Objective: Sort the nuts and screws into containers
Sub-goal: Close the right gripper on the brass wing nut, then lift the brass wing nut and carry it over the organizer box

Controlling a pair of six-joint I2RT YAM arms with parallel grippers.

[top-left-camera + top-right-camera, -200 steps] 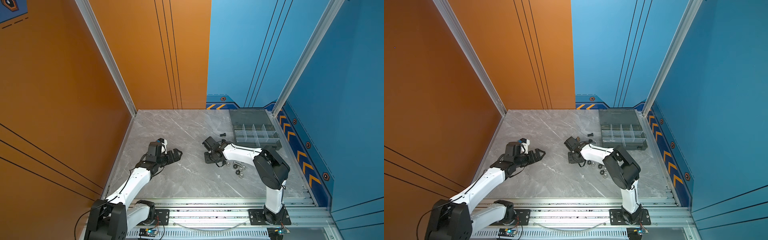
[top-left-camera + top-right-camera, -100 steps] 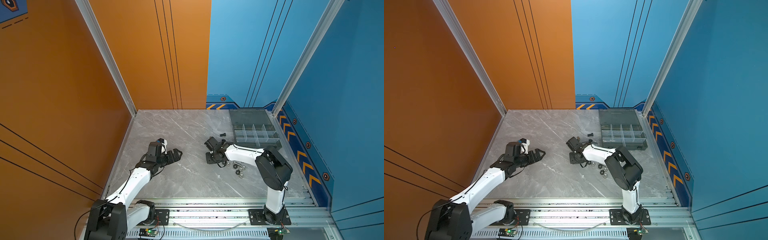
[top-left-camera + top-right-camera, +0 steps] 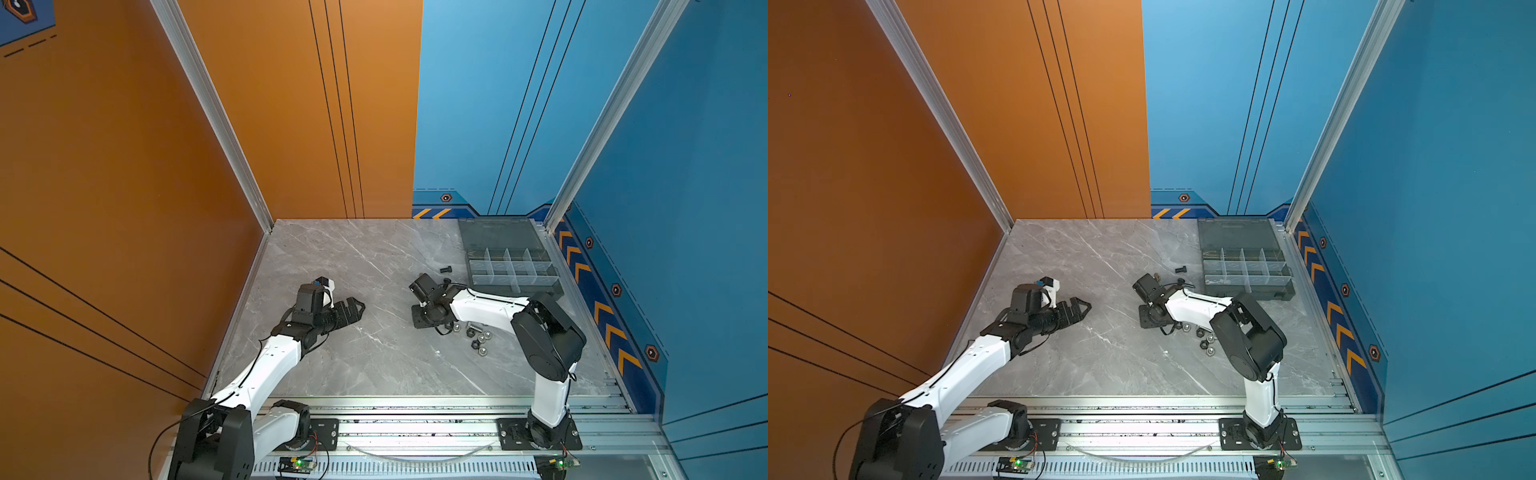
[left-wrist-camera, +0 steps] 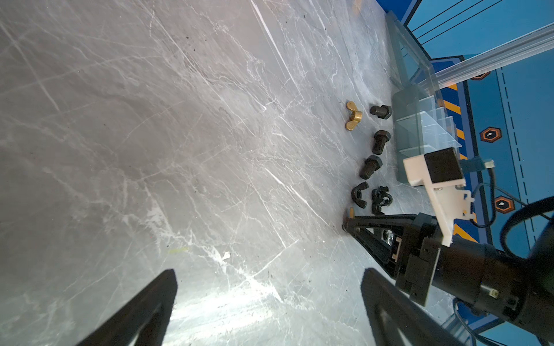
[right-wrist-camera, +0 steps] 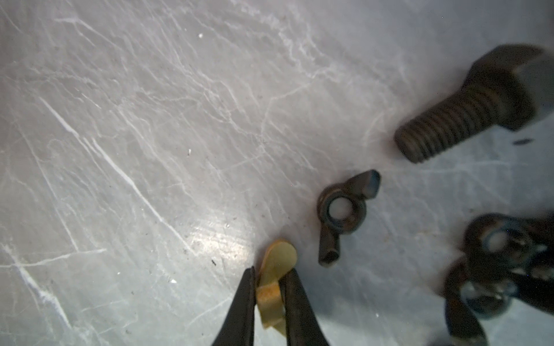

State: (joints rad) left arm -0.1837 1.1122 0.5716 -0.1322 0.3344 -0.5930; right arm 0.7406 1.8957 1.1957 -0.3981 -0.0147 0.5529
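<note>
In the right wrist view my right gripper point(image 5: 269, 271) is shut on a brass wing nut point(image 5: 280, 257) at the tabletop. A black wing nut point(image 5: 344, 212) and a black screw point(image 5: 473, 110) lie just beyond it. The left wrist view shows three black screws point(image 4: 381, 140), a second brass wing nut point(image 4: 353, 115) and black wing nuts point(image 4: 359, 194) beside the grey containers point(image 4: 419, 131). In both top views the right gripper point(image 3: 419, 320) point(image 3: 1148, 318) points down, left of a cluster of hex nuts point(image 3: 478, 336). My left gripper point(image 3: 357, 309) point(image 4: 269, 272) is open and empty, well to the left.
The organizer box point(image 3: 513, 270) stands at the back right against the blue wall, its lid point(image 3: 498, 235) laid flat behind it. One black screw point(image 3: 445, 269) lies just left of the box. An aluminium rail point(image 3: 415, 403) runs along the front edge.
The right gripper's jaws have closed onto the brass wing nut, and the gripper has shifted slightly right. The left arm has not moved.
</note>
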